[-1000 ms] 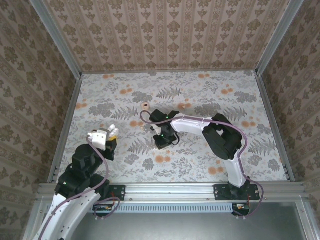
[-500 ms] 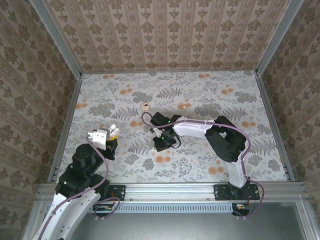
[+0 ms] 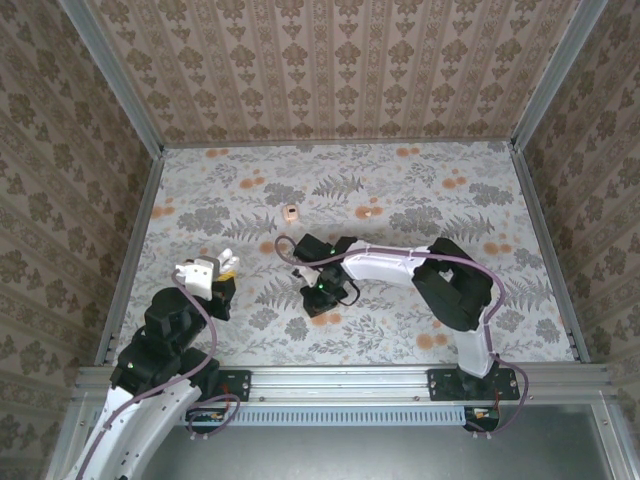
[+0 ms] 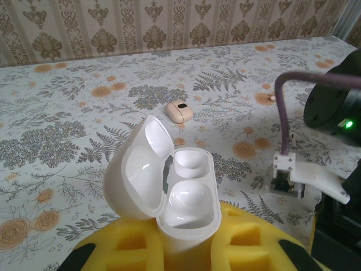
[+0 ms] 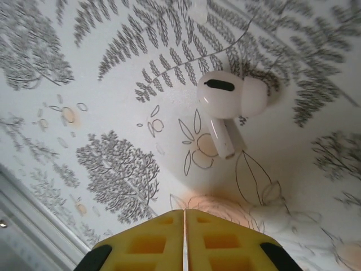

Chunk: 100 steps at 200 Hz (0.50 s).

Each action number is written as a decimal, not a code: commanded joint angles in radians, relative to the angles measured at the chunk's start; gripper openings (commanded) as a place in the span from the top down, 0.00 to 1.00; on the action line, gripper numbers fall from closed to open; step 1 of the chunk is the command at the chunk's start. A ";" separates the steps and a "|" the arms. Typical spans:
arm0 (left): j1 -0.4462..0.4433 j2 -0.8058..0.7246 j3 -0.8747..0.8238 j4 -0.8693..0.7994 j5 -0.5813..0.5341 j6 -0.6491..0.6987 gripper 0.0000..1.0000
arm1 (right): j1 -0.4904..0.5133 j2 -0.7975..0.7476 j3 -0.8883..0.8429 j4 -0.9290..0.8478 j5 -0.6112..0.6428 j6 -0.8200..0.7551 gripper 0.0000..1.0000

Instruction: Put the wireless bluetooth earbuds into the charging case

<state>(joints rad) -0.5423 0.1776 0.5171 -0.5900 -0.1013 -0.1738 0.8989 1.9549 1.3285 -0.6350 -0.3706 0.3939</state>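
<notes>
Right tool (image 5: 184, 217), closed empty, near earbud (image 5: 231, 99); left tool (image 4: 186, 248) clamps lid-up charging case (image 4: 186, 197).

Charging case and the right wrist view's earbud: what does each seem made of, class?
The charging case looks like glossy white hard plastic: bright highlights in its moulded wells. The earbud seems smooth white plastic too, shiny on its rounded body.

Flat table (image 3: 480, 200), its top covered in a pale sheet printed with grey ferns and orange blossoms.

Lying on it:
- One small glossy pale earbud (image 3: 290, 212) case with a dark spot, back of centre, on open surface.
- One glossy white stemmed earbud (image 5: 230, 104), resting on its side across a fern print, dark oval slot facing up.
</notes>
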 commanded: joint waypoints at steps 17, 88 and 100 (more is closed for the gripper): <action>-0.001 0.005 -0.015 0.046 0.006 -0.015 1.00 | -0.035 -0.072 0.047 -0.065 0.087 0.009 0.67; -0.001 0.003 -0.012 0.036 -0.003 -0.016 1.00 | -0.013 0.097 0.271 -0.195 0.161 -0.060 0.46; -0.001 0.004 -0.012 0.039 -0.004 -0.015 1.00 | -0.012 0.122 0.300 -0.209 0.165 -0.063 0.45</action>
<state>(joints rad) -0.5423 0.1780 0.5091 -0.5751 -0.1017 -0.1738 0.8806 2.0270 1.5715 -0.7624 -0.2413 0.3557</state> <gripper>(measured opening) 0.148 0.544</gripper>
